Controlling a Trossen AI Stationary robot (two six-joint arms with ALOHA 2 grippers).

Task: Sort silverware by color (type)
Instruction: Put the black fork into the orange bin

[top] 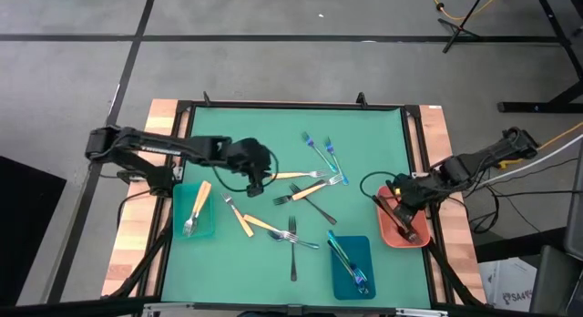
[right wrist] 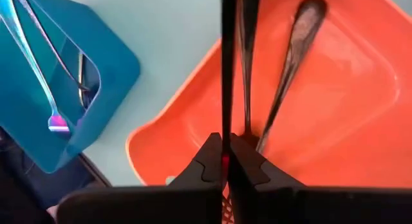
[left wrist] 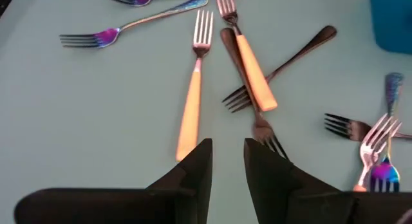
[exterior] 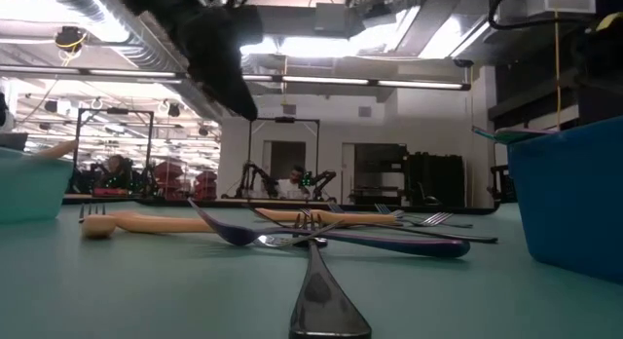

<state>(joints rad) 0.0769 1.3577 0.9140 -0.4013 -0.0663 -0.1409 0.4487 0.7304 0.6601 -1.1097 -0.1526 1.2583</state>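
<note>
Forks lie scattered on the green table: orange-handled ones (top: 291,176) (top: 244,221), iridescent ones (top: 323,153), dark ones (top: 314,206) (top: 292,249). My left gripper (top: 256,178) (left wrist: 226,163) hovers open above the middle of the table, next to the handle end of an orange-handled fork (left wrist: 192,105). My right gripper (top: 399,200) (right wrist: 225,161) is over the salmon tray (top: 390,233) and shut on a black utensil (right wrist: 227,69). Two other dark utensils (right wrist: 290,63) lie in that tray. My right gripper pinches the black utensil by one end (right wrist: 226,143) between its two fingers, with the fingers lying along it. The thin utensil runs straight forward from the fingertips, over the floor of the salmon tray (right wrist: 335,102). Whether its far end rests in the tray, I cannot tell.
A teal tray (top: 206,228) at the left holds an orange-handled fork (top: 197,208). A blue tray (top: 342,279) (right wrist: 109,63) at the near edge holds iridescent forks (top: 351,262). In the low view a dark fork (exterior: 321,290) lies close in front, and a black frame borders the table.
</note>
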